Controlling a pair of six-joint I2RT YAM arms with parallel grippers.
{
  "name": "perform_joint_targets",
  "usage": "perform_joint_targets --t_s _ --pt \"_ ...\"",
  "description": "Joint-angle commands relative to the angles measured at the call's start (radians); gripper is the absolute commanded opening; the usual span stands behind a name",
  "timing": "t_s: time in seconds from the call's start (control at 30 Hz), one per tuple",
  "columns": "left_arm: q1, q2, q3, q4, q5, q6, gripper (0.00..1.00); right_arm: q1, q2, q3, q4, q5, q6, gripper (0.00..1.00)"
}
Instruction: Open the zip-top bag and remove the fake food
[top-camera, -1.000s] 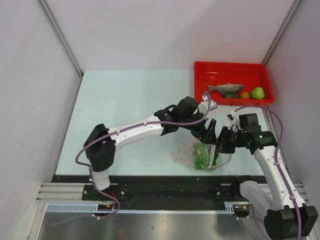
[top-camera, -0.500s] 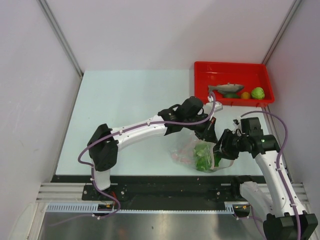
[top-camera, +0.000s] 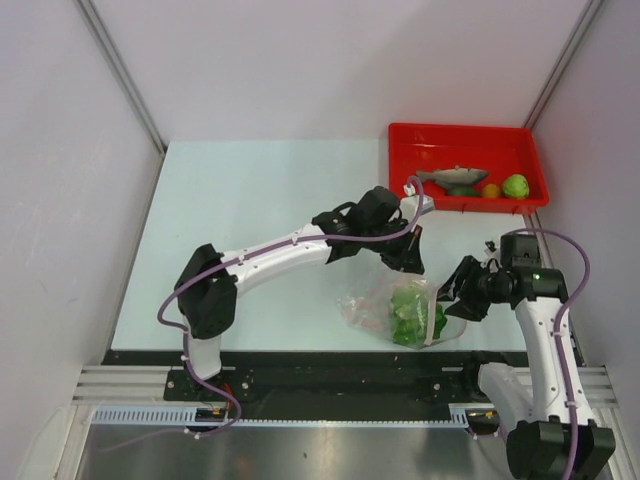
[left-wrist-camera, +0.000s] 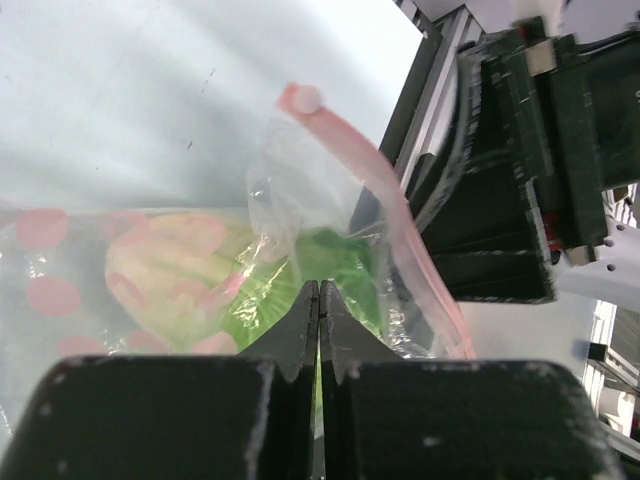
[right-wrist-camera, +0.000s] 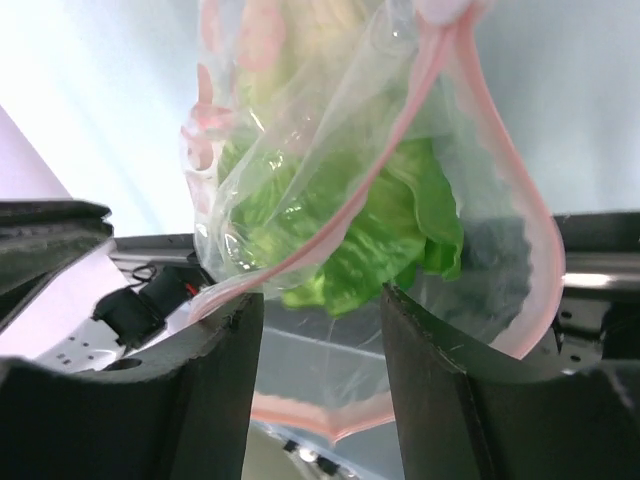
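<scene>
**Left gripper (left-wrist-camera: 319, 292) closed near zip-top bag (top-camera: 385, 303), lettuce piece (top-camera: 408, 312) inside**

My left fingers are pressed together with no gap. The bag's clear film and pinkish zip strip (left-wrist-camera: 372, 172) are apart from their tips. The bag is at the near side of the table (top-camera: 250, 220), right of centre, between my two grippers. I cannot tell whether it is resting or lifted. The lettuce piece is inside it, behind pink-spotted film. My right gripper (right-wrist-camera: 320, 300) is at the bag's right end with its fingers spread apart and nothing clamped. The strip loops open across the gap and one lip touches one finger. At the far right, the red tray (top-camera: 405, 135) holds the grey fish (top-camera: 452, 178), the orange fruit (top-camera: 491, 190) and the green fruit (top-camera: 516, 186), well apart from the bag.
</scene>
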Motion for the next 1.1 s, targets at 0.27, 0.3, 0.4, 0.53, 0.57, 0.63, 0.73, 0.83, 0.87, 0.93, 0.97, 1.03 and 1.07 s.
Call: perform_joint_targets --t_s 0.27,0.3,0.4,0.53,0.57,0.63,0.73,0.83,0.87,0.93,0.97,1.03,1.07 --pt "0.006 -0.016 0.049 -0.016 -0.035 0.027 0.0 0.144 0.087 -0.107 0.297 0.042 0.012 0.38" --pt "0.011 -0.022 0.042 -0.031 -0.05 0.029 0.0 0.145 0.078 -0.113 0.32 0.05 0.009 0.38" --pt "0.034 -0.034 0.002 -0.063 -0.135 0.027 0.0 0.141 0.038 -0.13 0.381 0.042 0.005 0.44" --pt "0.065 0.007 -0.026 -0.111 -0.222 0.038 0.0 0.155 0.027 -0.165 0.438 0.024 0.044 0.49" --pt "0.068 0.016 -0.03 -0.114 -0.236 0.039 0.0 0.161 0.021 -0.163 0.455 0.03 0.054 0.55" --pt "0.074 0.047 -0.041 -0.114 -0.25 0.035 0.0 0.188 0.025 -0.169 0.475 0.036 0.072 0.67" --pt "0.075 0.079 -0.055 -0.099 -0.23 0.024 0.0 0.22 0.088 -0.179 0.493 0.051 0.074 0.72" --pt "0.075 0.091 -0.078 -0.077 -0.212 0.013 0.0 0.275 0.139 -0.183 0.524 0.082 0.075 0.72" --pt "0.075 0.09 -0.089 -0.056 -0.204 0.012 0.0 0.291 0.156 -0.191 0.544 0.12 0.084 0.71" --pt "0.075 0.079 -0.11 -0.043 -0.201 0.007 0.0 0.308 0.212 -0.196 0.561 0.146 0.092 0.6" --pt "0.075 0.076 -0.113 -0.037 -0.196 0.007 0.0 0.325 0.228 -0.2 0.587 0.165 0.1 0.59" --pt "0.075 0.064 -0.129 -0.03 -0.199 0.007 0.0 0.346 0.26 -0.203 0.613 0.188 0.107 0.58" --pt "0.075 0.059 -0.133 -0.025 -0.196 0.007 0.0 0.365 0.283 -0.203 0.634 0.208 0.109 0.6"
